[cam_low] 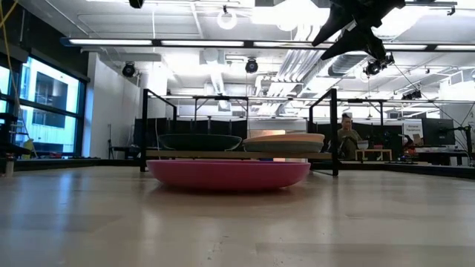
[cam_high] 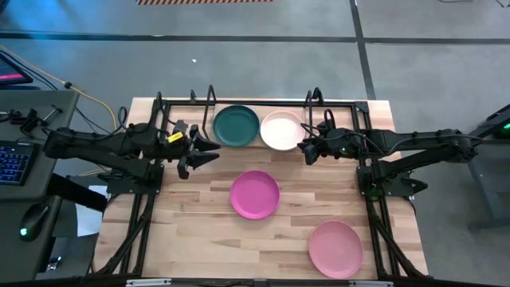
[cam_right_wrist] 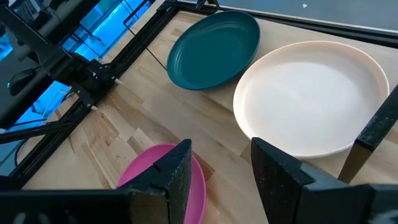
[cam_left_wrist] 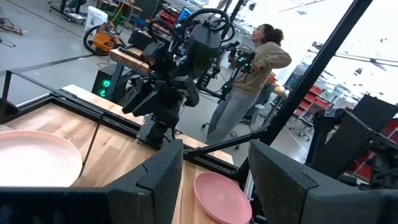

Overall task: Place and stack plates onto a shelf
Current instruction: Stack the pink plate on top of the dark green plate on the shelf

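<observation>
The dark green plate [cam_high: 236,126] and the cream plate [cam_high: 281,130] sit side by side on the shelf [cam_low: 223,154] at the table's far edge. The magenta plate [cam_high: 255,194] lies flat at mid-table. The light pink plate [cam_high: 335,249] lies near the right near corner. A pale teal plate shows under the cream plate. My left gripper [cam_high: 211,151] hovers open, left of the green plate. My right gripper [cam_high: 304,151] hovers open above the table by the cream plate's near right rim, and its wrist view shows its fingers [cam_right_wrist: 180,168] apart over the magenta plate [cam_right_wrist: 161,177].
Black metal frame rods [cam_high: 151,143] run along both sides of the table, and the shelf's uprights [cam_high: 211,96] stand at the far edge. Bare wood lies on the near left [cam_high: 183,231]. A person [cam_left_wrist: 249,81] stands beyond the table's right side.
</observation>
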### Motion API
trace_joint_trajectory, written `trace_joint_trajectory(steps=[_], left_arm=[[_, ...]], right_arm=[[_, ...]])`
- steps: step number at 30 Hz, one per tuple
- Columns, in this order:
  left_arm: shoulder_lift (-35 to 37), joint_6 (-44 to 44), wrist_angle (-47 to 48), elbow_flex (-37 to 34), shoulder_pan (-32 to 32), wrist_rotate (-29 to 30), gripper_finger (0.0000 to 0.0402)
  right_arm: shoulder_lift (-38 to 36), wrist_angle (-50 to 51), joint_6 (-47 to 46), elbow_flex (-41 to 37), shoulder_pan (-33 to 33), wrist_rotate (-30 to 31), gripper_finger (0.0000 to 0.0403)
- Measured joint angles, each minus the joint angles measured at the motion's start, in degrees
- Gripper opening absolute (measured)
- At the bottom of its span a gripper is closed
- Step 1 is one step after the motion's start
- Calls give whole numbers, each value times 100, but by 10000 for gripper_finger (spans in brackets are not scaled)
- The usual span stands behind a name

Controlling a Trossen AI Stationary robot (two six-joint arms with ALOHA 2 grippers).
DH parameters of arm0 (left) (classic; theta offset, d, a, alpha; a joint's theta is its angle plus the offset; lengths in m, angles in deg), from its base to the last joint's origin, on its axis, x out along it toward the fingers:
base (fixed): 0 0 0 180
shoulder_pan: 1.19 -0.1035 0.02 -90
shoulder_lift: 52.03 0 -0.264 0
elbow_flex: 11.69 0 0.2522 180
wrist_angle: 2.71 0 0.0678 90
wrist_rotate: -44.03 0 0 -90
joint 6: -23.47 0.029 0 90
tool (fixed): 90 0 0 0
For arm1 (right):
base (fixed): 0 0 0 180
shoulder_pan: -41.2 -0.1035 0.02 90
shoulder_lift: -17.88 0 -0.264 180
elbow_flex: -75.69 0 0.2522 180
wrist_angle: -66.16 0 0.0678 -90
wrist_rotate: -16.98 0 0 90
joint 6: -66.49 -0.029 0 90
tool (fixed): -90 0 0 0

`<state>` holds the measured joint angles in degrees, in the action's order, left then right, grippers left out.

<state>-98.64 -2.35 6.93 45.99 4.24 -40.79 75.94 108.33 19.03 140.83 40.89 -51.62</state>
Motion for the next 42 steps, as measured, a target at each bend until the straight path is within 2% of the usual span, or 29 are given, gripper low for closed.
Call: trace_joint_trajectory(steps=[22,29,35,42], left_arm=[[-2,-3,-2,-2,-4,1,175],[-2,-10,-3,-2,-4,4,175],[-2,-65,-5,-2,-4,6,175],[-2,-263,-14,-2,-4,22,175]], right_arm=[[0,0,118,0,0,-121,147],[11,-201,131,-2,-106,-612,147],[157,-563,-117,-2,-501,-1009,147],[1055,-1075,-989,-2,-1099,-1880,147]])
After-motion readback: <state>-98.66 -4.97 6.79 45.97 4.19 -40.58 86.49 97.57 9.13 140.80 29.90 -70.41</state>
